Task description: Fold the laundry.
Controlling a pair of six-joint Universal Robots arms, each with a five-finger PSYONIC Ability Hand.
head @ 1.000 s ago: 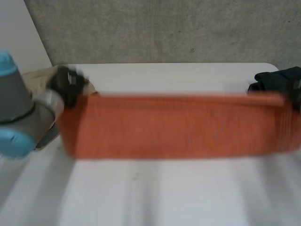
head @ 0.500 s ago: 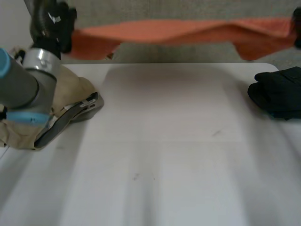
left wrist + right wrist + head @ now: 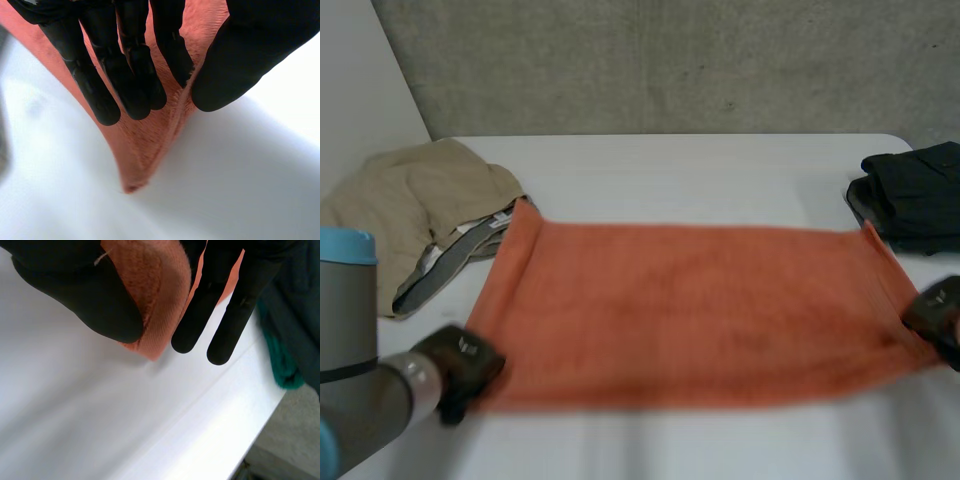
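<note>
An orange towel (image 3: pixel 690 310) lies spread flat across the middle of the white table (image 3: pixel 670 165), its long side running left to right. My left hand (image 3: pixel 460 365) is at the towel's near left corner. In the left wrist view the fingers (image 3: pixel 130 65) and thumb pinch that corner of the towel (image 3: pixel 145 150), whose tip hangs down past the fingertips. My right hand (image 3: pixel 935 315) is at the near right corner. In the right wrist view the thumb (image 3: pixel 75 290) presses the towel (image 3: pixel 160 305) against the fingers.
A crumpled beige garment (image 3: pixel 420 200) with a grey waistband lies at the table's left, touching the towel's far left corner. A folded dark garment (image 3: pixel 915 195) sits at the right edge, also seen beside my right hand (image 3: pixel 295 330). The table's right edge (image 3: pixel 225 440) is close.
Half a second ago the towel was held stretched in the air at the far side. Both hands have since come down and toward the near edge, laying it flat.
</note>
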